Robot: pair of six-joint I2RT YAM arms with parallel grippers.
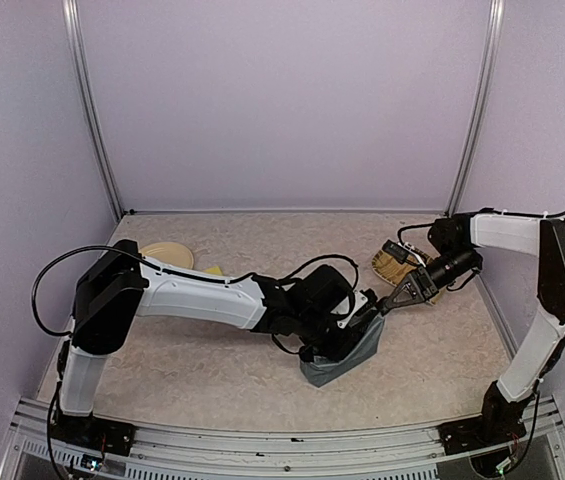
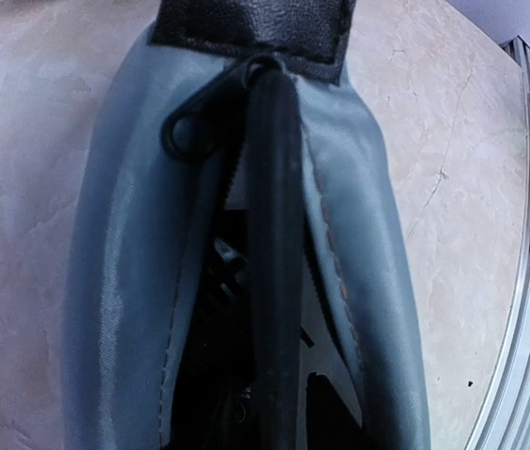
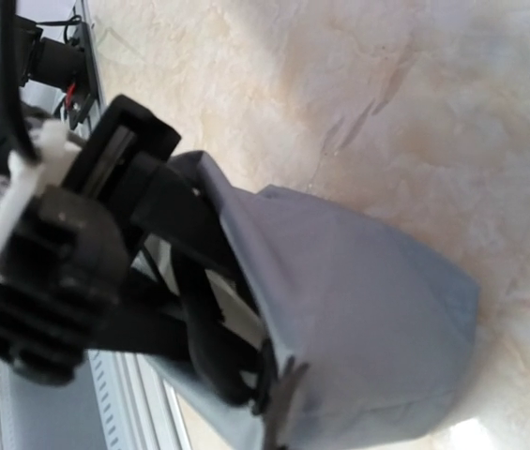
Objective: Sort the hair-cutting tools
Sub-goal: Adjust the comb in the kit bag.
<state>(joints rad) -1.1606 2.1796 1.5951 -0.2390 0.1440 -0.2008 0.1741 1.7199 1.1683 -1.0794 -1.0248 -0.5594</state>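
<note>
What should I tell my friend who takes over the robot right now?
Left gripper: down in the open grey fabric zip pouch; jaws hidden, so unclear.
Right gripper: jaws seem pinched on the pouch's top edge.
Tools: black pieces show inside the pouch, one long black thing maybe the comb.
Done: some tools look packed. Left: check every tool is in, pull out, zip up.
</note>
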